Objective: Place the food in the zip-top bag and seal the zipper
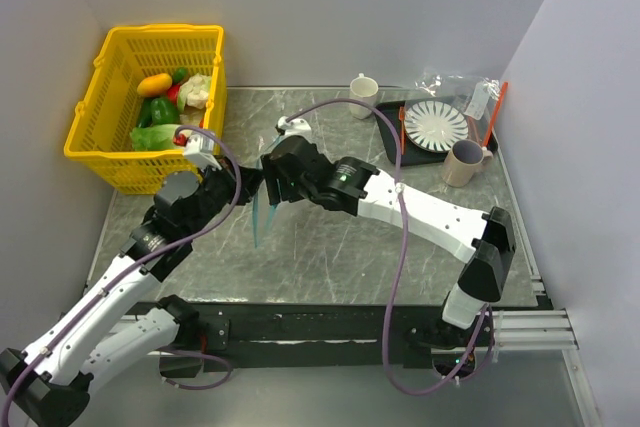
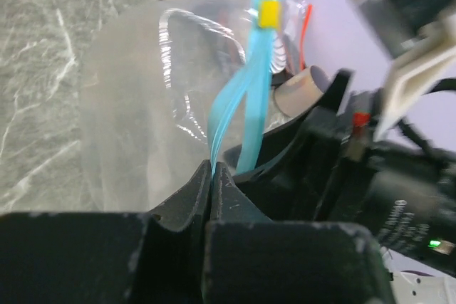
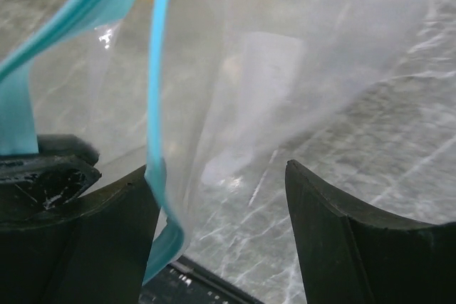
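The zip-top bag [image 2: 135, 105] is clear plastic and hangs above the table between my two grippers. Its zipper [image 1: 262, 215] is a teal-blue strip that droops down from them, with a yellow slider [image 2: 269, 13] on it. My left gripper [image 2: 211, 170] is shut on the zipper strip. My right gripper [image 3: 221, 201] stands open around the bag's mouth. One teal edge [image 3: 153, 140] lies against its left finger [image 3: 125, 236], and the other finger [image 3: 342, 240] is apart from the plastic. The food [image 1: 165, 112], toy vegetables, lies in the yellow basket [image 1: 110, 152]. Nothing shows inside the bag.
The basket stands at the back left. At the back right are a white cup [image 1: 363, 93], a black tray [image 1: 392, 142] with a striped plate [image 1: 436, 125], a brown mug [image 1: 462, 163], an orange-red stick [image 1: 493, 115] and crumpled clear plastic [image 1: 455, 85]. Walls close in both sides.
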